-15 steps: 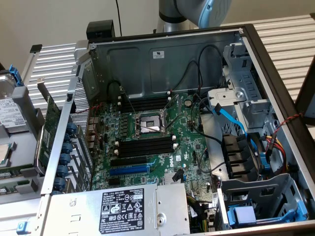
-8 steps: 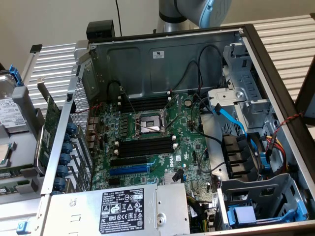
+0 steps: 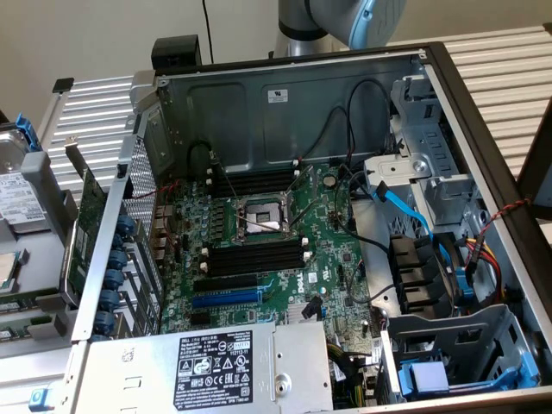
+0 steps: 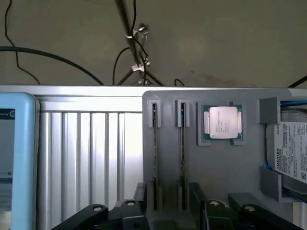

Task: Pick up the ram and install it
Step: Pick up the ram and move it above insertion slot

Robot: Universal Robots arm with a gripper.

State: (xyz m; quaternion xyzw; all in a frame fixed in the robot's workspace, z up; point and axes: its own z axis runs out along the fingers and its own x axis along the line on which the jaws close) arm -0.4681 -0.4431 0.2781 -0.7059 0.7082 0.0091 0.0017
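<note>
1. Exterior view: the case (image 3: 285, 95) lies open on its side, so its slots (image 3: 255, 253) face up, bare and probably reachable from above.
2. Wrist view: the ram (image 4: 154, 158), one of two sticks, stands on edge in the holder (image 4: 216, 167), apparently so its top edge can be pinched. The gripper (image 4: 169, 188) hangs near, jaws parted, empty.

open computer case (image 3: 259, 103) on a slatted table (image 3: 500, 60), green motherboard (image 3: 336, 259) inside, robot arm (image 3: 345, 21) behind it

In the holder (image 4: 216, 163), the processor (image 4: 221, 122) lies between the ram (image 4: 182, 158) and the hard drive (image 4: 292, 148).
</note>
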